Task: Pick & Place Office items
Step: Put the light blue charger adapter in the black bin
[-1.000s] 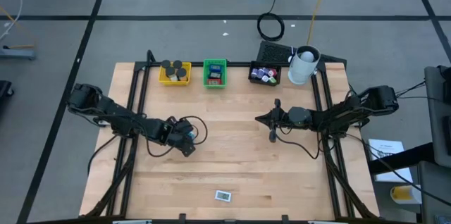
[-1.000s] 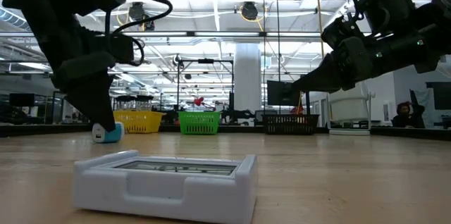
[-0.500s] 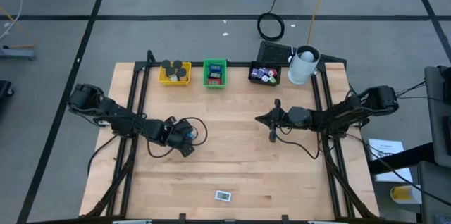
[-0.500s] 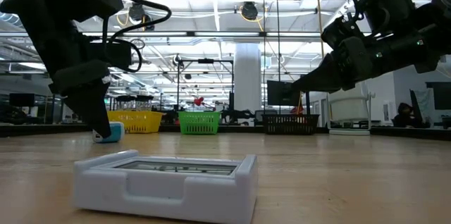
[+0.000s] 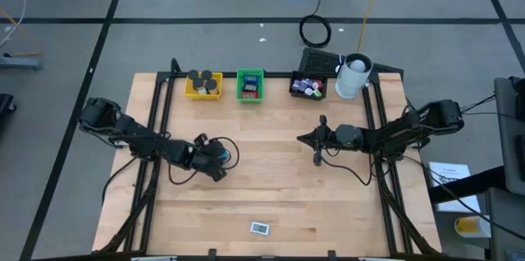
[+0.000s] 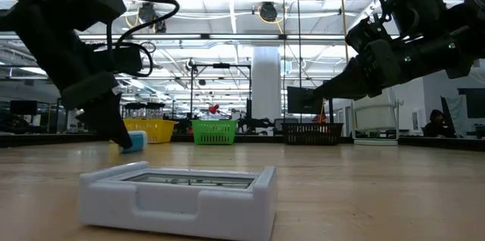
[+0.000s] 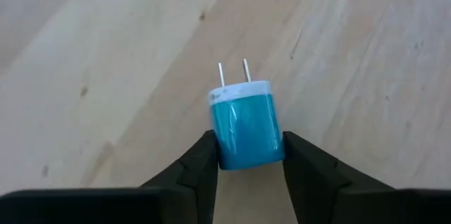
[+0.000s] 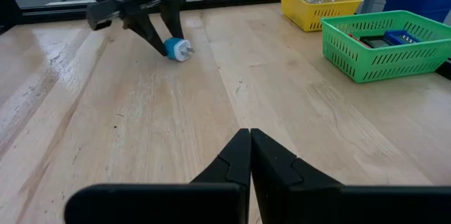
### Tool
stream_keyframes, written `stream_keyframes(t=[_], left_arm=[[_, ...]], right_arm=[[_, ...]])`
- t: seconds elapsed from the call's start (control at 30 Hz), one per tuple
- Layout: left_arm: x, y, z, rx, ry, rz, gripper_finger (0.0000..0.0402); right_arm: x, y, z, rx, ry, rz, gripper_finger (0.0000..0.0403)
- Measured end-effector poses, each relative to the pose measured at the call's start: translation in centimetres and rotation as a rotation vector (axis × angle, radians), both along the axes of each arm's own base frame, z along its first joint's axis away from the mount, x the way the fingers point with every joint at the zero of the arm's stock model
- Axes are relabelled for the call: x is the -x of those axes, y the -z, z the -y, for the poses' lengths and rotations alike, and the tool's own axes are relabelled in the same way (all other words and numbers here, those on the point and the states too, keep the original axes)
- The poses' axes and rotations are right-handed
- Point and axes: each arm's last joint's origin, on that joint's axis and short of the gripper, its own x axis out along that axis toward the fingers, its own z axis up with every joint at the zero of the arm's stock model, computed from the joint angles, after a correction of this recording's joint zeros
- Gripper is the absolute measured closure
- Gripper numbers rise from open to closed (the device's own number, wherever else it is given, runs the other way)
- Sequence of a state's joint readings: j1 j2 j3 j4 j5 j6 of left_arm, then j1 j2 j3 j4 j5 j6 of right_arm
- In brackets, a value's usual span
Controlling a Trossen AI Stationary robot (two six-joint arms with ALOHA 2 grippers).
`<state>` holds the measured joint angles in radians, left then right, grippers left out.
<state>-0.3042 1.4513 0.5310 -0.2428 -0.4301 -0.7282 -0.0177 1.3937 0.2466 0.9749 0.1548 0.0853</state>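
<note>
My left gripper (image 7: 243, 155) is shut on a small blue charger plug (image 7: 243, 129) with a white face and two metal prongs. It sits left of the table's middle (image 5: 220, 155) and also shows in the low view (image 6: 135, 142) and the right wrist view (image 8: 177, 48). My right gripper (image 8: 250, 139) is shut and empty, hovering right of the middle (image 5: 318, 153). A white flat rectangular case (image 5: 259, 228) lies flat near the near edge, close in the low view (image 6: 178, 195). My left gripper pinches the blue plug's body (image 7: 239, 150) between its two fingers, one fingertip (image 7: 203, 155) on each side face. The fingers slant down from the table's left. The prongs (image 7: 234, 75) point away from the gripper. Whether the plug touches the tabletop, I cannot tell.
Along the far edge stand a yellow tray (image 5: 203, 85) with black rolls, a green tray (image 5: 250, 85), a black tray (image 5: 308, 86) with small coloured bits and a white cup (image 5: 353, 76). Bare wood lies between the arms. Black frame rails (image 5: 156, 130) run down both sides.
My left gripper has moved a little toward the table's right and its arm has leaned lower, and it has just closed on the blue plug. The right arm and the white case have kept still.
</note>
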Motion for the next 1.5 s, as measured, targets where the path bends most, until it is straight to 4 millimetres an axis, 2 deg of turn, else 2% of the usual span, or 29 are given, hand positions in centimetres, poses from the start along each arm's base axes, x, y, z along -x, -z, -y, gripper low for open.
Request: stream_keyframes(t=[0.13,0.3,0.43,0.53,0.7,0.87,0.97,1.1,1.27,1.4,1.5], left_arm=[[-0.2,0.3,-0.1,-0.113,0.074,0.074,0.0269],[-1.3,0.0,-0.5,-0.296,0.138,0.296,0.0264],[-2.1,0.0,-1.1,-0.458,0.200,0.436,0.0267],[-3.0,0.6,-1.6,-0.602,0.262,0.449,0.0267],[-4.9,2.0,-2.4,-0.753,0.312,0.424,0.0267],[-6.2,3.2,-2.8,-0.812,0.332,0.363,0.0267],[-6.7,3.4,-2.3,-0.826,0.358,0.359,0.0267],[-7.1,3.1,-1.6,-0.835,0.380,0.377,0.0267],[-7.1,3.0,-1.1,-0.835,0.399,0.384,0.0267],[-7.1,3.0,-1.0,-0.835,0.401,0.386,0.0267],[-7.1,3.0,-1.0,-0.831,0.408,0.390,0.0267]], right_arm=[[0.0,0.0,0.0,-0.024,0.006,0.004,0.0403],[-0.1,-0.2,0.0,-0.085,0.028,0.027,0.0396],[-1.1,-0.9,0.1,-0.142,0.068,0.043,0.0395],[-2.4,-1.6,0.1,-0.194,0.093,-0.007,0.0395],[-4.4,-2.4,0.5,-0.254,0.240,-0.104,0.0384],[-5.7,-2.4,0.3,-0.348,0.254,-0.085,0.0325],[-6.5,-1.6,0.1,-0.371,0.267,-0.119,0.0274],[-8.6,-1.0,0.1,-0.397,0.272,-0.111,0.0200],[-11.0,-0.7,0.3,-0.451,0.144,-0.023,0.0119],[-12.1,-0.1,0.7,-0.478,0.080,0.006,0.0080],[-12.9,0.2,0.9,-0.477,0.087,-0.002,0.0073]])
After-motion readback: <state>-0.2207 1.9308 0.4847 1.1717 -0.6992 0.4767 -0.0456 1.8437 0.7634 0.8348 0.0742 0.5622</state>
